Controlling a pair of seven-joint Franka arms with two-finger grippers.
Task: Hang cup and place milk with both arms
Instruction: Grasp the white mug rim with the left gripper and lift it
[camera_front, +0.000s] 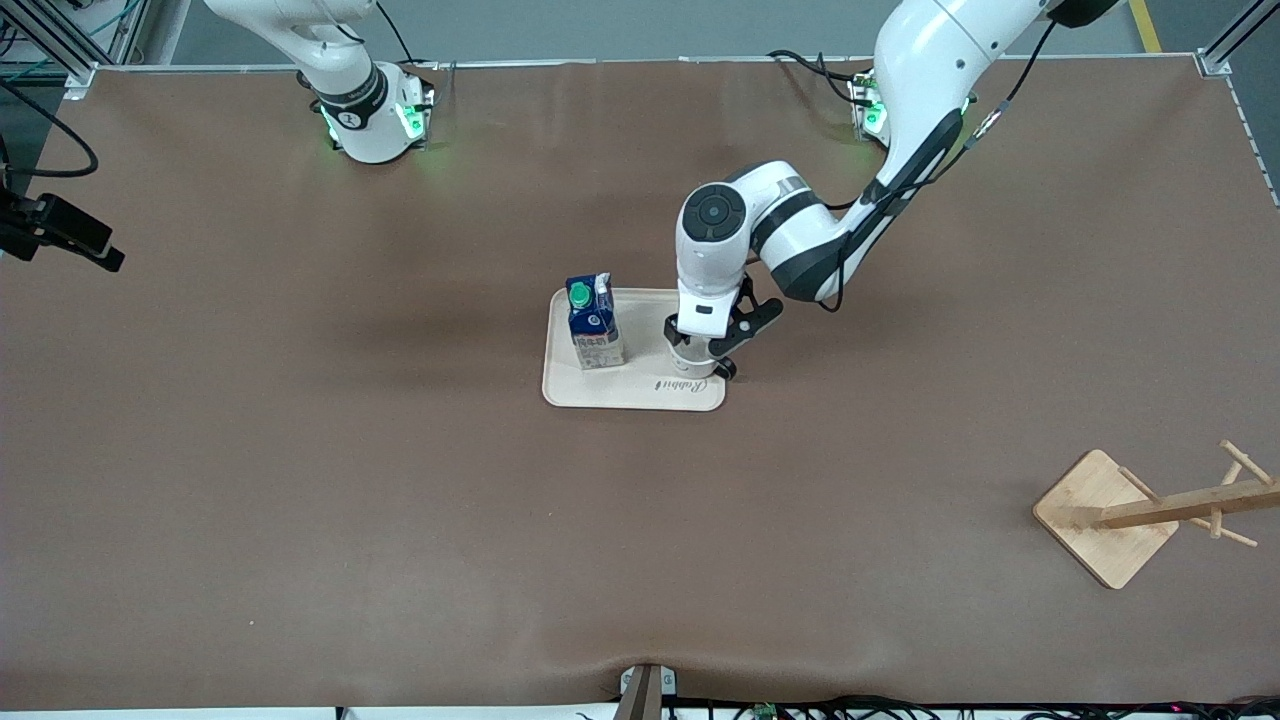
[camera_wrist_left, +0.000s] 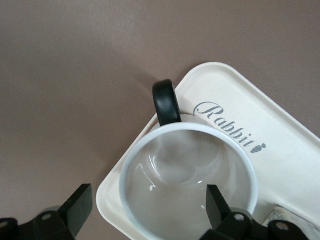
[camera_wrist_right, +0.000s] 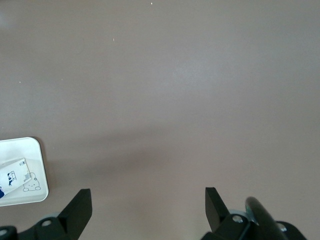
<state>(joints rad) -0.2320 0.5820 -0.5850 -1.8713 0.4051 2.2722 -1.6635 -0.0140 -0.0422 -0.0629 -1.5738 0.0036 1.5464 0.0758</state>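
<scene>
The white cup stands upright on a cream tray, its black handle pointing out past the tray's edge. In the front view the cup is mostly hidden under my left gripper. That gripper is open just above the cup, one finger over the cup's inside and the other outside its wall, over the table. The milk stands upright on the same tray, beside the cup toward the right arm's end. My right gripper is open and empty over bare table; its fingers show at the left edge of the front view.
A wooden cup rack with pegs stands on a square base toward the left arm's end, nearer the front camera. The tray's corner and the milk show in the right wrist view. My right gripper juts in at the right arm's end.
</scene>
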